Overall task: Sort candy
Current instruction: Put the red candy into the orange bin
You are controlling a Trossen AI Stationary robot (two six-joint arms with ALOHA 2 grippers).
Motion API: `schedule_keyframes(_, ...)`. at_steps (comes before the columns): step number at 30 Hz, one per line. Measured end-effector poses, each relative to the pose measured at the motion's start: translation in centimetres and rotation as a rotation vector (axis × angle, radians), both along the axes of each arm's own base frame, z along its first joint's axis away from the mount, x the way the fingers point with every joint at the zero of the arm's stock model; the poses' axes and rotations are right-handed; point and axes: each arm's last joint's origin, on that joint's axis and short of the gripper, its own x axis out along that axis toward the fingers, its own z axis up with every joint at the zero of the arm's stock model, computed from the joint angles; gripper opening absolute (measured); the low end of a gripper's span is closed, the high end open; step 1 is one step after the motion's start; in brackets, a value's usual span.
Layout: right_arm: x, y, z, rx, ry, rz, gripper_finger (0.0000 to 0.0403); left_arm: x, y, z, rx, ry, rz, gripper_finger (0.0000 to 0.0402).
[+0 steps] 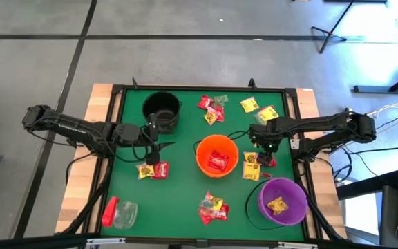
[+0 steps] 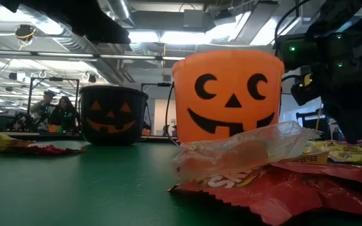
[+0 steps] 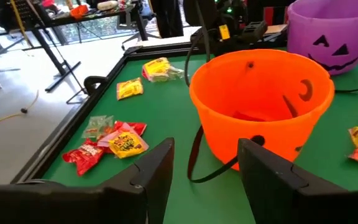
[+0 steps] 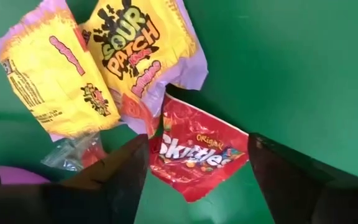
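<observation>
Small wrapped candy packets lie in groups on the green table: one at the far side (image 1: 213, 108), one left of the orange bucket (image 1: 152, 170), one at the near side (image 1: 213, 207) and one right of the orange bucket (image 1: 252, 166). My right gripper (image 4: 197, 146) is open and points down over that last group. Its fingers stand on either side of a red Skittles packet (image 4: 194, 155), which lies flat beside two yellow packets (image 4: 98, 68). My left gripper (image 3: 205, 152) is open and holds nothing. It is level left of the orange bucket (image 3: 260, 99).
A black bucket (image 1: 162, 111) stands at the far left and a purple bucket (image 1: 282, 200) at the near right, with a yellow packet inside. The orange bucket (image 1: 216, 155) holds red candy. A red-capped clear jar (image 1: 119, 213) lies at the near left corner. People show beyond the table (image 2: 55, 113).
</observation>
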Motion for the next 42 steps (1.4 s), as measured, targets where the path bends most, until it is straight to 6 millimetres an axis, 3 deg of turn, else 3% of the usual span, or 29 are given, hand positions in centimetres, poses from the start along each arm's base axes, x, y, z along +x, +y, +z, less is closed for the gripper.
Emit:
schedule_keyframes(7,-0.3,0.0,-0.1,-0.02,0.031,-0.008,0.0279,0.0,0.0,0.0,-0.008,-0.003,0.003,0.0167)
schedule_keyframes(15,-1.9,0.2,-2.5,-0.012,0.085,-0.047,0.0279,0.0,0.0,0.0,-0.016,-0.005,0.003,0.0167)
schedule_keyframes(21,-1.9,0.2,-2.5,-0.029,0.094,-0.097,0.0274,0.0,0.0,0.0,0.007,0.001,-0.003,0.0167)
schedule_keyframes(25,-1.9,0.2,-2.5,-0.036,0.101,-0.105,0.0224,0.0,0.0,0.0,0.016,0.004,-0.006,0.0167)
schedule_keyframes(35,-1.7,0.0,-2.2,-0.074,0.114,-0.159,0.0024,0.0,0.0,0.0,0.053,0.012,-0.006,0.0167)
schedule_keyframes(38,-0.5,-0.3,-0.9,-0.132,0.064,-0.165,0.001,0.0,0.2,0.0,0.081,0.016,0.015,0.0167)
schedule_keyframes(42,1.2,-0.9,2.1,-0.231,0.0,-0.165,0.0035,0.1,0.8,0.1,0.082,0.005,0.043,0.0167)
